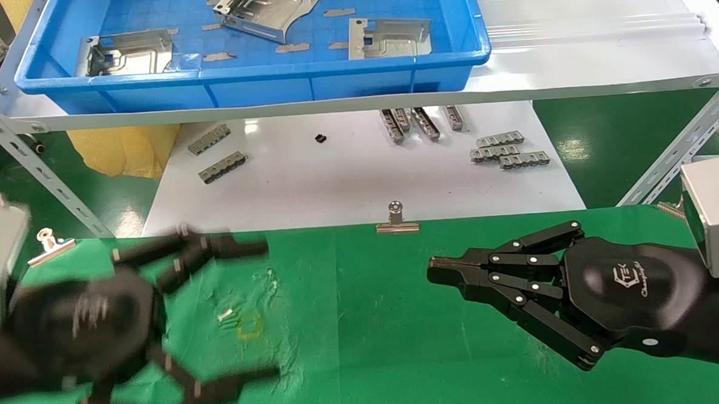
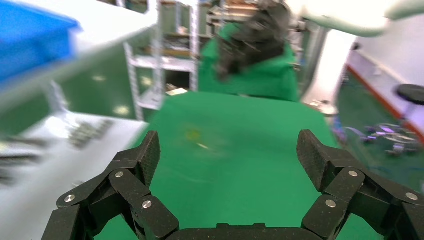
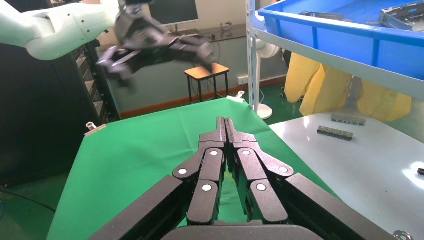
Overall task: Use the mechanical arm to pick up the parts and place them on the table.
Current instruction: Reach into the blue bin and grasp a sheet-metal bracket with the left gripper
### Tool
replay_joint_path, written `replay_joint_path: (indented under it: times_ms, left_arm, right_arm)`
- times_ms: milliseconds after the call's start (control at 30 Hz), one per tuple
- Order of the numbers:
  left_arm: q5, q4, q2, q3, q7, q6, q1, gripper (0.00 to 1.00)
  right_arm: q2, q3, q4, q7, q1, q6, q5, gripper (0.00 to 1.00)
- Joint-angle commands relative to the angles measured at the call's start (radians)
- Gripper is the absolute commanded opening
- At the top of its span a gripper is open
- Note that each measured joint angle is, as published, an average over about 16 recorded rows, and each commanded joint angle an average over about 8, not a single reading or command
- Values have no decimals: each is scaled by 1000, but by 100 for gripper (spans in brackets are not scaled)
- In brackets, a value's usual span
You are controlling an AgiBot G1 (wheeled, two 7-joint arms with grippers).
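- Green worktop (image 1: 401,321) is lying bare of parts (image 1: 389,38); all three are sitting in the blue tray (image 1: 330,82).
- Left tool (image 1: 243,310) is hovering wide open, empty.
- Right tool (image 1: 435,270) is resting closed, empty.

The bench (image 1: 402,346) is at the front, closest to the robot. The left end effector (image 1: 267,309) is over its left side and the right end effector (image 1: 435,270) is over its right side, well apart. A clip (image 1: 396,218) sits on the far edge of the bench, in the middle. Behind the bench is a tabletop (image 1: 334,185) with small bars (image 1: 509,150) on it. Higher up and farther back, a tray (image 1: 257,79) sits on a shelf, with three parts (image 1: 389,38) inside it.
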Motion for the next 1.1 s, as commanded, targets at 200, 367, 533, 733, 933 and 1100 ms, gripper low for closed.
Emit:
replay_joint_path:
  times_ms: [200,367,533,733,933,1100]
  left_arm:
    - [141,108,91,47,-27,-80,-215,100]
    - [302,328,225,121,-35,-143,-449,100]
    - [447,610,367,188,-5,-236,-651,100]
    - [585,933,529,245,16,-478,-811,100]
    - [647,1122,639,272,19,-681,-876,77]
    - [664,1194,677,283,-1,-720,-892,14]
  right_arm:
    - [0,0,0,0,0,0,0,100]
    - [0,0,0,0,0,0,0,100]
    - [0,0,0,0,0,0,0,100]
    - [0,0,0,0,0,0,0,100]
    - [0,0,0,0,0,0,0,100]
    - [0,0,0,0,0,0,0,100]
